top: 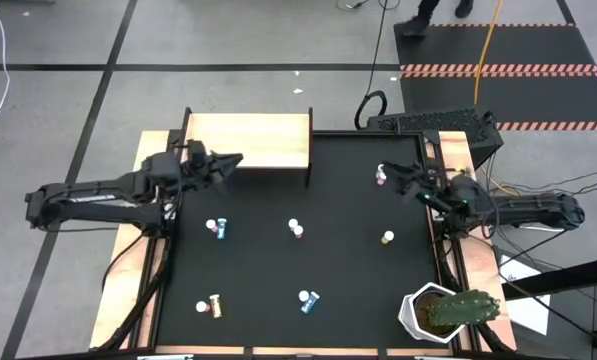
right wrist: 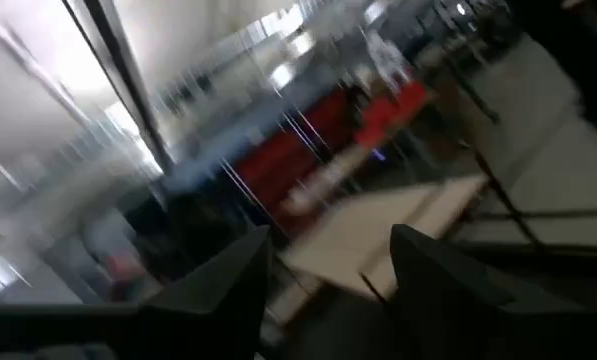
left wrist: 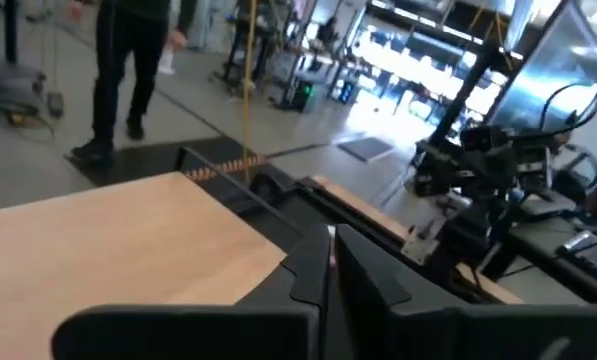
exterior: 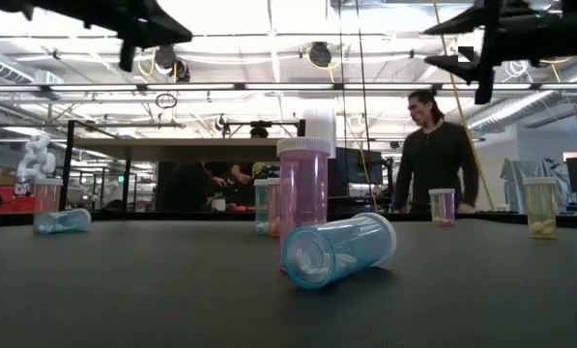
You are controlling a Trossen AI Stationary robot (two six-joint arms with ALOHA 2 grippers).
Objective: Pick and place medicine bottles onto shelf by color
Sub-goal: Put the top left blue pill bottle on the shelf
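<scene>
Hand (top: 398, 179) of right arm agape, empty.

Pale-wood shelf (top: 248, 140), black table mat (top: 348, 250), blue lying bottle (exterior: 338, 250), pink upright bottle (exterior: 303, 188).

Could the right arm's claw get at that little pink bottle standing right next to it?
Probably yes. The right claw hangs open beside the pink bottle near the mat's far edge, and nothing stands between them.
</scene>
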